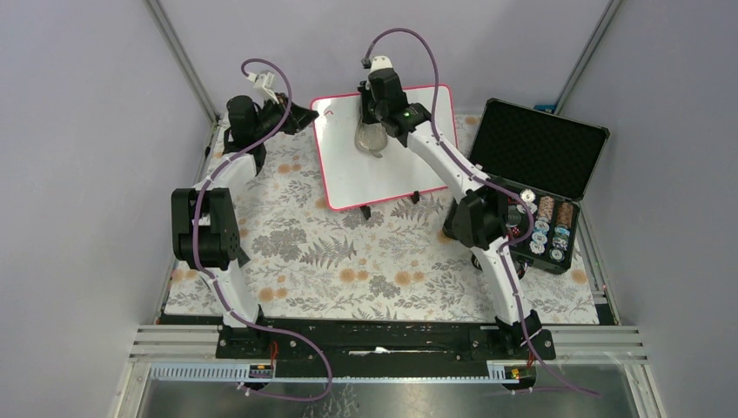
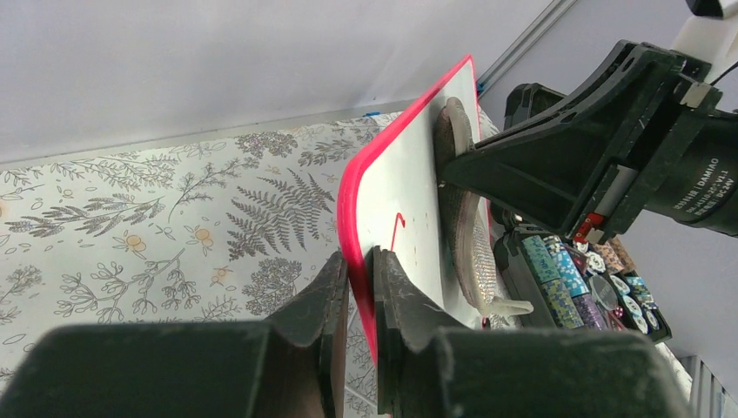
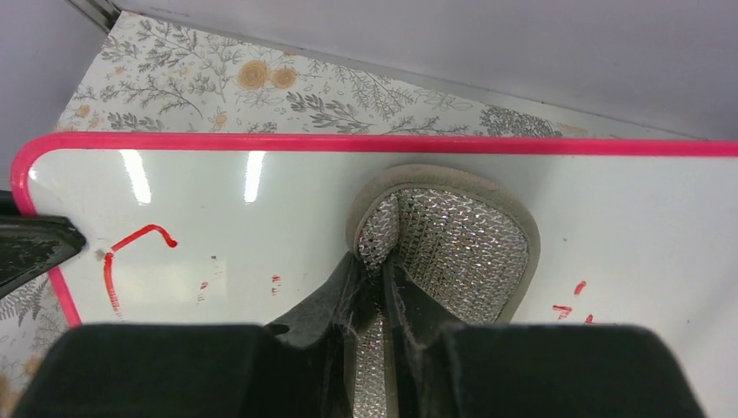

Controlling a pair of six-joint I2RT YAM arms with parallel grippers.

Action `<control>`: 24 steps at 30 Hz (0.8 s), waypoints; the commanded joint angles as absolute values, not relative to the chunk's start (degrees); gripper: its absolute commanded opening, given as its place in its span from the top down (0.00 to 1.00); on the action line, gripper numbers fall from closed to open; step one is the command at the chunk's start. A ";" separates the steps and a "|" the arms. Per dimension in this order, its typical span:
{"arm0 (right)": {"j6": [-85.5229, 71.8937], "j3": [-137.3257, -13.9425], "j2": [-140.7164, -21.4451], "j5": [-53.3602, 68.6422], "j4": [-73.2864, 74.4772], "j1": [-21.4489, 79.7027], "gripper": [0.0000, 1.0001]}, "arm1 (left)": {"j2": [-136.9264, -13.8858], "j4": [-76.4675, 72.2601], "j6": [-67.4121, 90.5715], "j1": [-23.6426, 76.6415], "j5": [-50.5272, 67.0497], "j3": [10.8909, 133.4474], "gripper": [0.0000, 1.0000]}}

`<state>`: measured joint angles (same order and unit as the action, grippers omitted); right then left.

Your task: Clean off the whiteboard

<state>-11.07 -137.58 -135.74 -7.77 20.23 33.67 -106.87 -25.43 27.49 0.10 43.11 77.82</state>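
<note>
The whiteboard (image 1: 370,178), glossy white with a pink-red frame, stands tilted at the back of the floral mat. My left gripper (image 1: 306,116) is shut on the board's left frame edge (image 2: 358,218); in the left wrist view its jaws (image 2: 361,279) pinch the pink rim. My right gripper (image 1: 376,131) is shut on a silvery mesh pad (image 3: 470,244) pressed flat against the board's upper middle. Red marks remain near the left edge (image 3: 139,237) and at the right (image 3: 570,300) of the whiteboard (image 3: 261,218). The pad (image 2: 466,235) also shows edge-on in the left wrist view.
An open black case (image 1: 540,144) with rows of poker chips (image 1: 548,228) lies right of the board, close to the right arm's elbow. The floral mat (image 1: 348,261) covers the table. Grey walls and metal posts close in the back and sides.
</note>
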 commanded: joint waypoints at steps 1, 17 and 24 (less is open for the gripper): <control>-9.10 -144.82 -139.69 -5.38 21.55 36.79 1.00 | -105.82 -24.52 23.91 1.58 46.55 77.34 1.00; -6.71 -145.79 -140.64 -11.33 18.19 41.56 1.00 | -106.06 -23.92 23.21 1.58 46.48 77.32 1.00; -10.87 -135.46 -135.52 -10.49 18.27 33.31 1.00 | -106.00 -23.73 23.03 0.92 46.26 77.34 1.00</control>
